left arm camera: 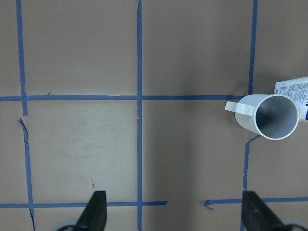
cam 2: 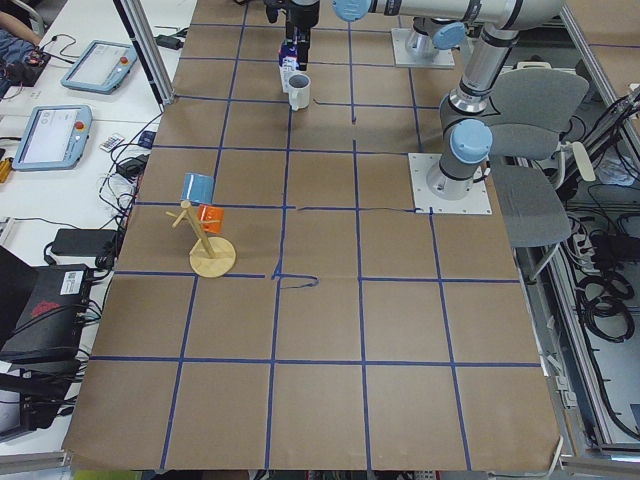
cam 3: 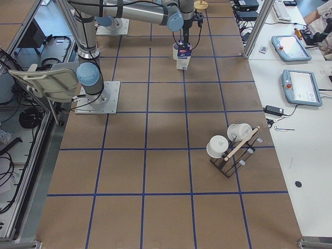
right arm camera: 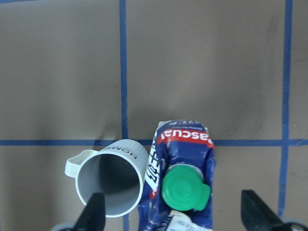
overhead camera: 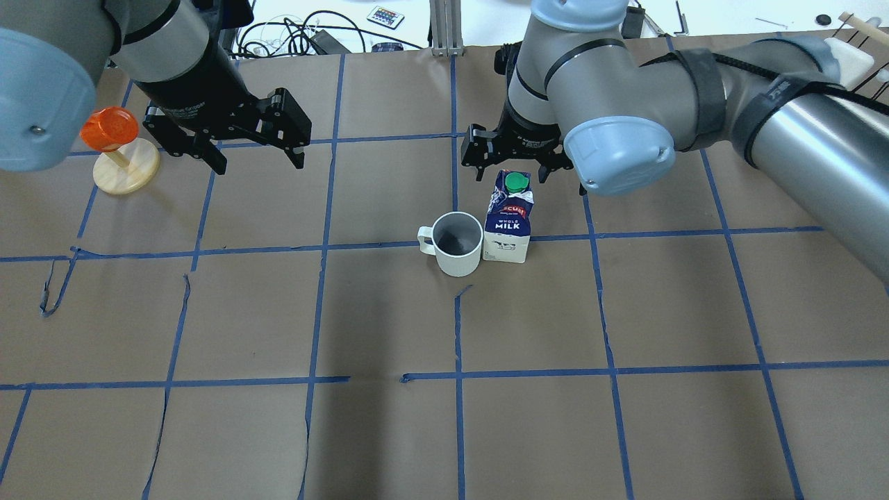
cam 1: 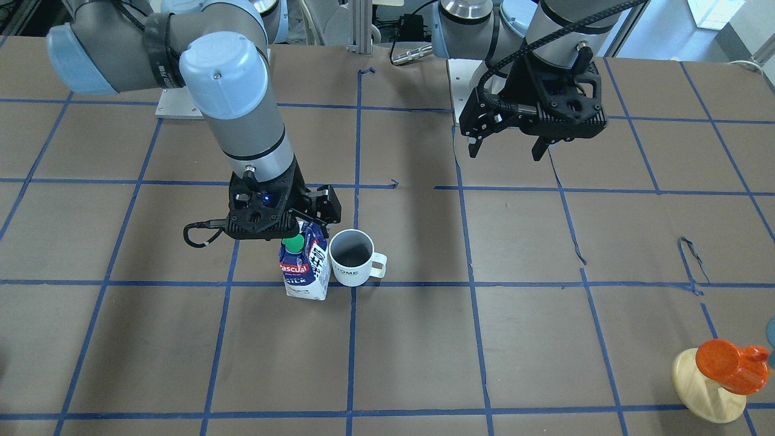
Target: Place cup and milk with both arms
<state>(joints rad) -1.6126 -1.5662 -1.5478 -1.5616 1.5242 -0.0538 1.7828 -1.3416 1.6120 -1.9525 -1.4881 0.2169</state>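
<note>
The white cup stands upright on the brown table, with the blue and white milk carton right beside it; whether they touch I cannot tell. Both also show in the overhead view, the cup to the left of the milk. My right gripper is open and hangs just above the carton's green cap, with nothing held. My left gripper is open and empty, raised well away from both. The left wrist view shows the cup far to its right.
An orange cup hangs on a wooden stand near my left arm. A rack with white cups stands far off on my right side. The table is brown paper with blue tape lines.
</note>
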